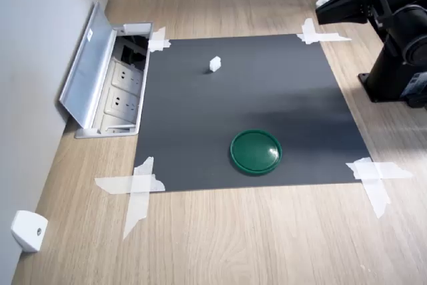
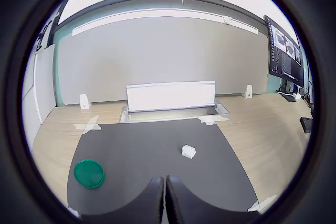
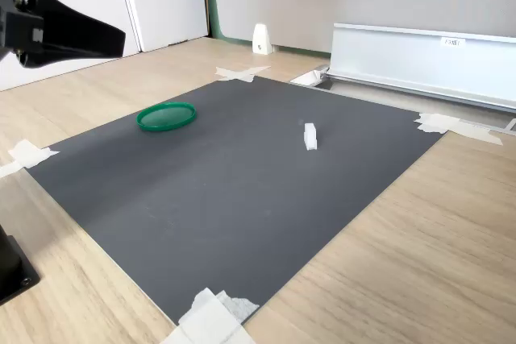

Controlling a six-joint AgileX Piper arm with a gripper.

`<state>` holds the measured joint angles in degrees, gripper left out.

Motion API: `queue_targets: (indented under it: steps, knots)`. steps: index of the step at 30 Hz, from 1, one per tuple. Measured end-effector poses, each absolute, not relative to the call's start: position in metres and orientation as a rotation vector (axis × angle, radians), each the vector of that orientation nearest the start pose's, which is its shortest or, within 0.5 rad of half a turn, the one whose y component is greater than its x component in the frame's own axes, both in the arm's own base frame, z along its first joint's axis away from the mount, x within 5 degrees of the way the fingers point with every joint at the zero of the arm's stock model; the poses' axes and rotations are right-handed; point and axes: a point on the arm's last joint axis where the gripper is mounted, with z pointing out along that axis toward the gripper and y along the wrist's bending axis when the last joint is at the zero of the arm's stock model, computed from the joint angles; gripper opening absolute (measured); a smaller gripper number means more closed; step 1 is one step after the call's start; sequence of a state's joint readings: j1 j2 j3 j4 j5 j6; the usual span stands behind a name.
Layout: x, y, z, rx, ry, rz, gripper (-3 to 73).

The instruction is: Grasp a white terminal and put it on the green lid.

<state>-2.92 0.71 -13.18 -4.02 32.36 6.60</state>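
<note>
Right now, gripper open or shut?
Shut. In the wrist view the gripper has its two fingers pressed together with nothing between them; the white terminal lies untouched on the dark mat.

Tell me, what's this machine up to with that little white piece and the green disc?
Nothing is being handled yet. The arm's end effector is raised over one edge of the dark mat, its fingers closed together and empty. The white terminal sits alone on the mat, and the green lid lies flat some way off from it, with nothing on it. Both are untouched, so the pickup has not started.
</note>
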Motion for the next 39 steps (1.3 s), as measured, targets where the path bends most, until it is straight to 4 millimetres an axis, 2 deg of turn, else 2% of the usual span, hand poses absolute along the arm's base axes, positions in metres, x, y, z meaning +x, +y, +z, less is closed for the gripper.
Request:
queue_targets:
  steps: [24,32,39]
  knots:
    - [0.041,-0.005,0.240,0.127,1.847,-0.025,-0.8]
    - [0.063,-0.006,0.272,0.131,1.934,-0.026,-0.8]
    - [0.098,-0.011,0.306,0.097,2.028,-0.099,-0.8]
